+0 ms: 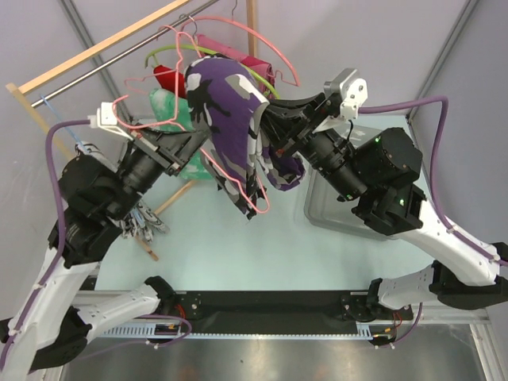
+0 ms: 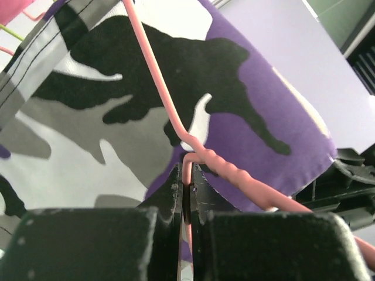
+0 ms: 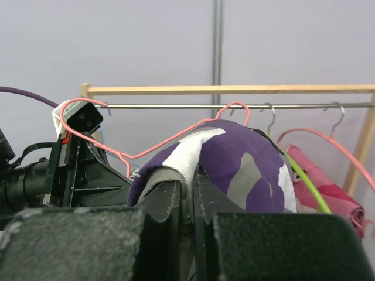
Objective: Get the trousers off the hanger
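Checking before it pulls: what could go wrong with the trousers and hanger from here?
The left end effector pinches the hanger by thin wire only, so it may twist or slip out. The right end effector grips trousers draped over that wire; pulling could drag the hanger along. The lime-green hanger sits close and might snag.

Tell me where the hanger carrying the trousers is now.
In the top view the hanger is left of centre, near the wooden bar, threaded through the trousers; the left gripper pinches its wire.
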Robot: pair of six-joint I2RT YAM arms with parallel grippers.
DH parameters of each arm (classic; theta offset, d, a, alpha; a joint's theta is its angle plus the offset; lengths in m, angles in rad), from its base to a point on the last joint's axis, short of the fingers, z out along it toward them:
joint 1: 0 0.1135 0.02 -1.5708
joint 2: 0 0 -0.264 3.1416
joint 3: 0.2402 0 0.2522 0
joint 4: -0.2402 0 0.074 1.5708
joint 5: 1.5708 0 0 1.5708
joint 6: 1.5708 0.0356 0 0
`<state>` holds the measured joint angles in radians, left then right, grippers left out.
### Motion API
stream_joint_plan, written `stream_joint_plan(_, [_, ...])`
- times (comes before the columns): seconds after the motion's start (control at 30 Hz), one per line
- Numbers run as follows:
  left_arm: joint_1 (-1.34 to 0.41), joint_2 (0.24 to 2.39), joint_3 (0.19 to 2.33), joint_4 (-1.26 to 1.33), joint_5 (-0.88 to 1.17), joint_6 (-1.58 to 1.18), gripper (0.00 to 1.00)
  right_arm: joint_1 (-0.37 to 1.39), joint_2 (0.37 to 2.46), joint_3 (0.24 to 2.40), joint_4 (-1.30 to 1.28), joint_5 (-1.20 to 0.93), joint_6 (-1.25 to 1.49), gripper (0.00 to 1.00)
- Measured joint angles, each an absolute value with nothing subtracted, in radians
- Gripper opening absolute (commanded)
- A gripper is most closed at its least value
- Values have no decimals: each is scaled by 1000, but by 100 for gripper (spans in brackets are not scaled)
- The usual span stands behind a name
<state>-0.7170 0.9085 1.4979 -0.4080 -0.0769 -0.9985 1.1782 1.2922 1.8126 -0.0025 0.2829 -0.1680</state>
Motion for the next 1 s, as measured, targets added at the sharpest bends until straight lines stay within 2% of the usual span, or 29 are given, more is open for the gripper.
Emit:
stream_joint_plan(0.8, [-720,798,1438,-498,-170,-934,0,1209,1374,1923,-91,258,-270,0])
stream_joint_plan(1.0, [-723,791,1431,-532,-170,-934,0,1209,1252,1784,-92,250,-227,0])
